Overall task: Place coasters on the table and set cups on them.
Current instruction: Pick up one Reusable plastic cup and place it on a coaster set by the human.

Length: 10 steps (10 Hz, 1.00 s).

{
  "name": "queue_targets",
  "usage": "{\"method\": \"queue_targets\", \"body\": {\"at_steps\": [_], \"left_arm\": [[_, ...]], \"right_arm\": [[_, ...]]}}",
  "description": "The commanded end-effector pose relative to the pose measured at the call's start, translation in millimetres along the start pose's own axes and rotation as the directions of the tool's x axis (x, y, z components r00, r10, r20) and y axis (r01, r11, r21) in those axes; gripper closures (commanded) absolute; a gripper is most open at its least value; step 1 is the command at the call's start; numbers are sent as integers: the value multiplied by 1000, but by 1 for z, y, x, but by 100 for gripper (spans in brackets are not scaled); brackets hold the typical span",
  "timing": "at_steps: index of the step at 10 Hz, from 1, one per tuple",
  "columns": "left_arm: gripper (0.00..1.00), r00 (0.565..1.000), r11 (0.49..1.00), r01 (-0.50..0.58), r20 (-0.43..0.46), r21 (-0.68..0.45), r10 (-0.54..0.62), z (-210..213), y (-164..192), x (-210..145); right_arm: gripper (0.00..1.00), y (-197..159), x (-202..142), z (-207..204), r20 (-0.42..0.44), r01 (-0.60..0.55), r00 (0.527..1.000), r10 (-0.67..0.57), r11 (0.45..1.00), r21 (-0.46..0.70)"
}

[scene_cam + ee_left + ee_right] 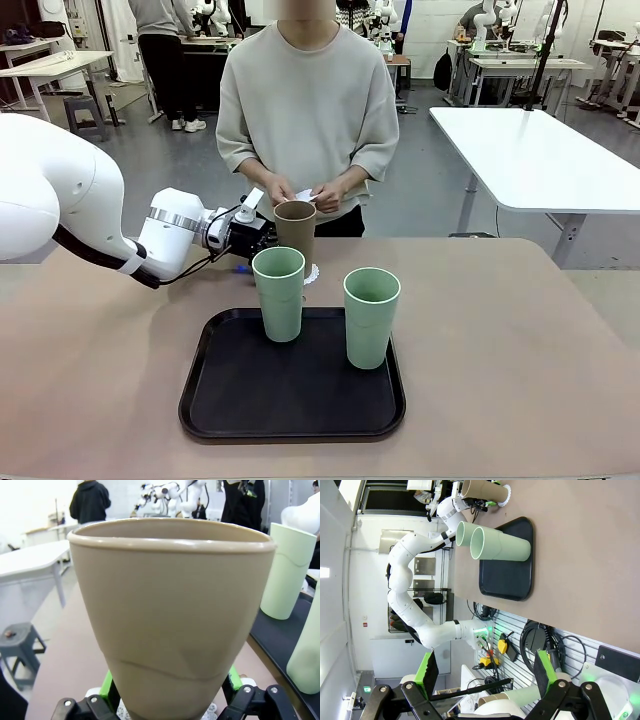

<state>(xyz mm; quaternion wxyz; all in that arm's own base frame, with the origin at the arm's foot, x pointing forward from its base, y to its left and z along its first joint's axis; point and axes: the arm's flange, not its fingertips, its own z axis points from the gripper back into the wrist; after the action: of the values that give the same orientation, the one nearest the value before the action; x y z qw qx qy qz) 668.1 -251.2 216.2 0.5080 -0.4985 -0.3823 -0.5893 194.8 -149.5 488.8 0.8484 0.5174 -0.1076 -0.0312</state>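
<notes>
The brown cup [295, 232] stands upright on a white lacy coaster [312, 272] on the beige table [100, 380], just behind the tray. My left gripper [262, 235] is open around the cup's lower part. In the left wrist view its green pads [108, 685] flank the brown cup [170, 610], with coaster lace [212, 709] below. Two mint green cups [279, 293] [371, 316] stand on the black tray [200, 400]. The person's hands hold more white coasters [305, 195]. My right gripper [485, 672] hangs open and empty, far from the cups.
A white-topped table [540, 160] stands at the back right. The person stands at the far edge, hands close to the brown cup. Bare tabletop lies left and right of the tray. The right wrist view shows the left arm [405, 580] and cables below the table edge.
</notes>
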Motion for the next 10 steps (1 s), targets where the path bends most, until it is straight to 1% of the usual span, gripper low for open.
{"method": "queue_targets", "body": {"at_steps": [1,10], "left_arm": [[0,1000,999,-18,-4,-30,18,3,9,3],[0,998,997,-56,-28,-49,55,11,5,4]], "right_arm": [[0,0,0,0,-2,-1,1000,1,1000,8],[0,0,0,0,-2,-1,1000,1,1000,8]]}}
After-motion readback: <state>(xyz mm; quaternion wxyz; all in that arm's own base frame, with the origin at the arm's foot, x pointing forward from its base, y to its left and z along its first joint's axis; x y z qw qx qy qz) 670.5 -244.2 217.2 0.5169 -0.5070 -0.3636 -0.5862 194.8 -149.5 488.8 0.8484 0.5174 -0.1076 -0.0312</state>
